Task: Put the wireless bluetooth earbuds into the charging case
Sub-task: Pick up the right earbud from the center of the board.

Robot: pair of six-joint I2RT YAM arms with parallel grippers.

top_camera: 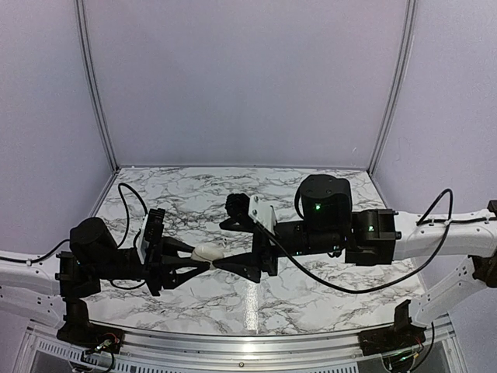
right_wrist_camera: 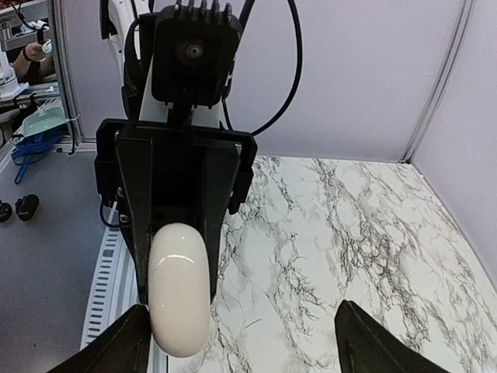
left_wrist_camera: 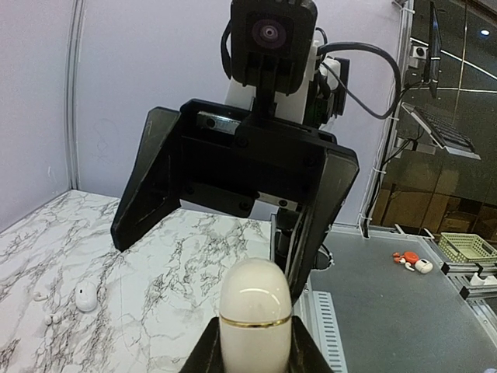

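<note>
The charging case (left_wrist_camera: 255, 311) is a glossy white pebble with a gold seam, its lid closed. My left gripper (left_wrist_camera: 255, 346) is shut on its lower half and holds it above the marble table (top_camera: 311, 287). The case (top_camera: 208, 252) points at my right gripper (top_camera: 225, 249), which faces it with its jaws wide apart. In the right wrist view the case (right_wrist_camera: 178, 289) lies close beside the right gripper's (right_wrist_camera: 242, 346) left finger, with nothing gripped. One white rounded object lies on the table at far left, with the tiny white earbuds (left_wrist_camera: 45, 309) next to it.
Purple walls enclose the table on three sides. A metal rail (top_camera: 233, 342) runs along its near edge. Off the table, a green basket (left_wrist_camera: 467, 249) and an orange-and-white object (left_wrist_camera: 411, 262) sit on a grey floor. Cables (top_camera: 365, 284) trail from both arms.
</note>
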